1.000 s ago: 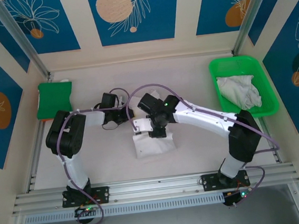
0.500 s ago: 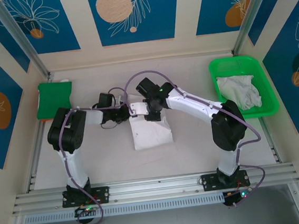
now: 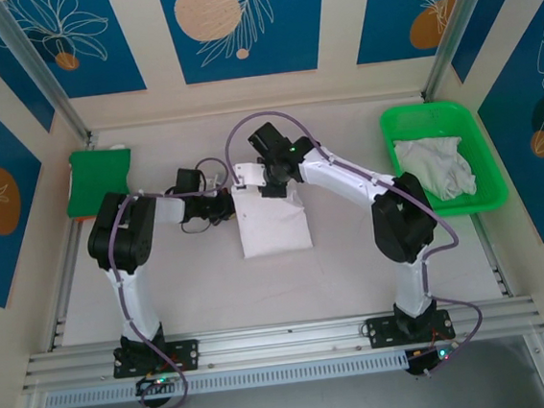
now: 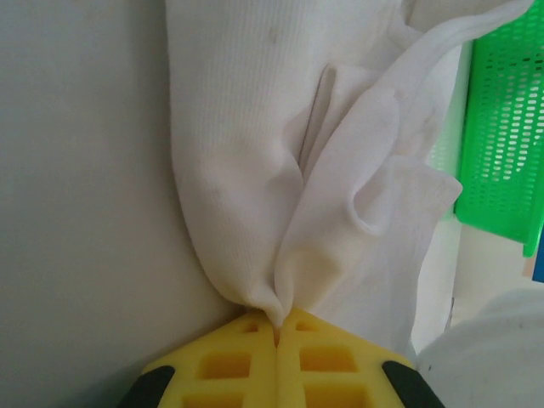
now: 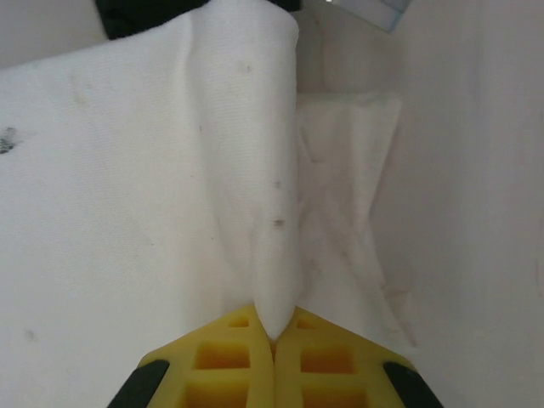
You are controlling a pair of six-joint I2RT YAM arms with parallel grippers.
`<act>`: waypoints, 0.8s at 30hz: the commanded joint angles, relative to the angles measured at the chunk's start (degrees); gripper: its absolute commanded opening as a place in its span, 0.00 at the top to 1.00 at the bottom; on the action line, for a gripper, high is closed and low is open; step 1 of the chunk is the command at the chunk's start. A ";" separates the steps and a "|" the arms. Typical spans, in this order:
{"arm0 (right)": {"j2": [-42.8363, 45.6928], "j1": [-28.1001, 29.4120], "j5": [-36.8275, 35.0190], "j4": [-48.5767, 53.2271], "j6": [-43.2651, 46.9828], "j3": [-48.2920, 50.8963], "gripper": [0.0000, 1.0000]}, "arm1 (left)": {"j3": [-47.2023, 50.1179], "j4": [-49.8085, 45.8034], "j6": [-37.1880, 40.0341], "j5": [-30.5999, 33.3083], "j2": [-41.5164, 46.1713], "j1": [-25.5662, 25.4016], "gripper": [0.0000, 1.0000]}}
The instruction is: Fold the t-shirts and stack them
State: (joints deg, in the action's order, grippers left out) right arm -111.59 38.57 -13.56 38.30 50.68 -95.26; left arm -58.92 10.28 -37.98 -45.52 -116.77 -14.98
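A white t-shirt lies folded into a narrow rectangle at the middle of the table. My left gripper is shut on its far-left corner; in the left wrist view the yellow pads pinch a bunched fold of the t-shirt. My right gripper is shut on the far edge, and its yellow pads clamp a ridge of the t-shirt. A second crumpled white t-shirt lies in the green tray at the right.
A green folded cloth sits at the far left by the rail. The tray's mesh wall shows beyond the shirt in the left wrist view. Metal rails run along the near edge and the left side.
My right gripper has carried the shirt's edge away from the arm bases, toward the back wall. The cloth went from a small crumpled fold to a longer flat rectangle.
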 commanded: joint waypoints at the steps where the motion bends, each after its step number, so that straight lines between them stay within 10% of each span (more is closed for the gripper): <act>1: -2.15 -0.50 -1.56 -3.79 2.03 -3.80 1.00 | 1.26 -3.03 2.84 8.87 -5.92 0.57 1.00; 24: -13.83 -3.48 -5.12 -7.30 2.06 -13.42 1.00 | 2.05 -0.97 2.76 7.67 -7.51 1.70 1.00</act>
State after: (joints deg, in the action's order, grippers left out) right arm -123.63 35.53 -18.57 33.80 52.14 -106.41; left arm -58.98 11.79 -38.00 -49.15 -118.02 -13.72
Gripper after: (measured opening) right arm 0.070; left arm 0.046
